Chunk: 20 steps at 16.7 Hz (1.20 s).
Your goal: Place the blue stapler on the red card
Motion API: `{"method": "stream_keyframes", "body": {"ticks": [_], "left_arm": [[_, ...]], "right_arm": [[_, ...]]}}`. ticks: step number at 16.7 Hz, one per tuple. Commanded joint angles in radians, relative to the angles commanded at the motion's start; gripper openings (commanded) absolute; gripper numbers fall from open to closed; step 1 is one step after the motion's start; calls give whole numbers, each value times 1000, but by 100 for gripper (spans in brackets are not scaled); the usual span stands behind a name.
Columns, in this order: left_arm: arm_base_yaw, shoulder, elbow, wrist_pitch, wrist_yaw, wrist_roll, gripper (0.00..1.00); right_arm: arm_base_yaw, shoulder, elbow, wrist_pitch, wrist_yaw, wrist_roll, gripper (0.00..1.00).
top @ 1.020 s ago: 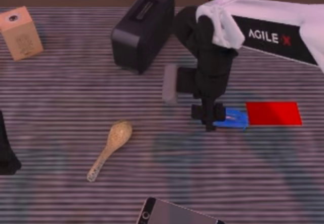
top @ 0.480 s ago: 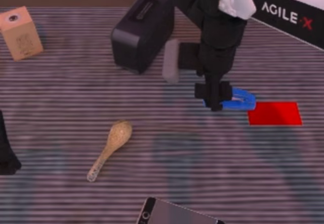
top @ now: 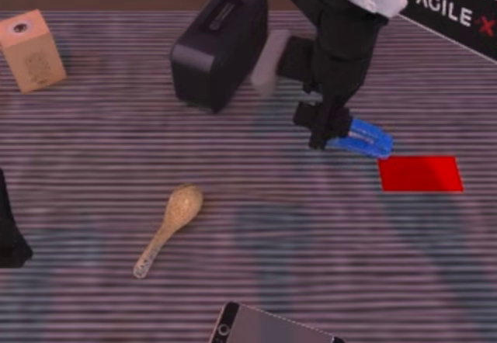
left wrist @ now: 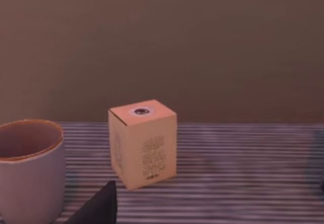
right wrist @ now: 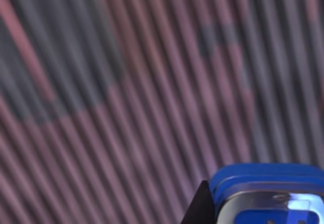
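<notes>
My right gripper [top: 324,129] is shut on the blue stapler [top: 365,137] and holds it in the air, with its free end pointing toward the red card [top: 420,174]. The card lies flat on the table's right side, just beyond that end and a little nearer the front edge. In the right wrist view the blue stapler [right wrist: 266,193] fills the corner against one dark finger [right wrist: 201,208], over striped cloth. My left gripper [top: 9,238] rests parked at the table's left edge; only a dark fingertip [left wrist: 98,206] shows in its wrist view.
A dark box-shaped speaker [top: 219,46] stands at the back centre. A tan carton [top: 31,50] is at the back left, with a pale cup [left wrist: 30,168] near it in the left wrist view. A wooden spoon [top: 167,228] and a phone [top: 268,326] lie toward the front.
The right arm has lifted the blue stapler off the table and carried it back and slightly right. The stapler's free end has swung toward the red card. The left arm has not moved.
</notes>
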State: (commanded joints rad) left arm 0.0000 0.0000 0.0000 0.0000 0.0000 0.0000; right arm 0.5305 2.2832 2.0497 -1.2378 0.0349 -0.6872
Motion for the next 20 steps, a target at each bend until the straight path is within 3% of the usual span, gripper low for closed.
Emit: {"method": "stream_keyframes", "body": {"ticks": [4,11,15,20], "left_arm": [[0,0,0,0,0,0,100],[0,0,0,0,0,0,100],[0,0,0,0,0,0,100],[0,0,0,0,0,0,100]], "right_arm": [[-59,-23,13,59,33,354,0],[-198,-69,-44,102,66,1216,0],[-280,-92,-106,78,60,1652,0],[-370,-135,-190,28,25,2068,0]]}}
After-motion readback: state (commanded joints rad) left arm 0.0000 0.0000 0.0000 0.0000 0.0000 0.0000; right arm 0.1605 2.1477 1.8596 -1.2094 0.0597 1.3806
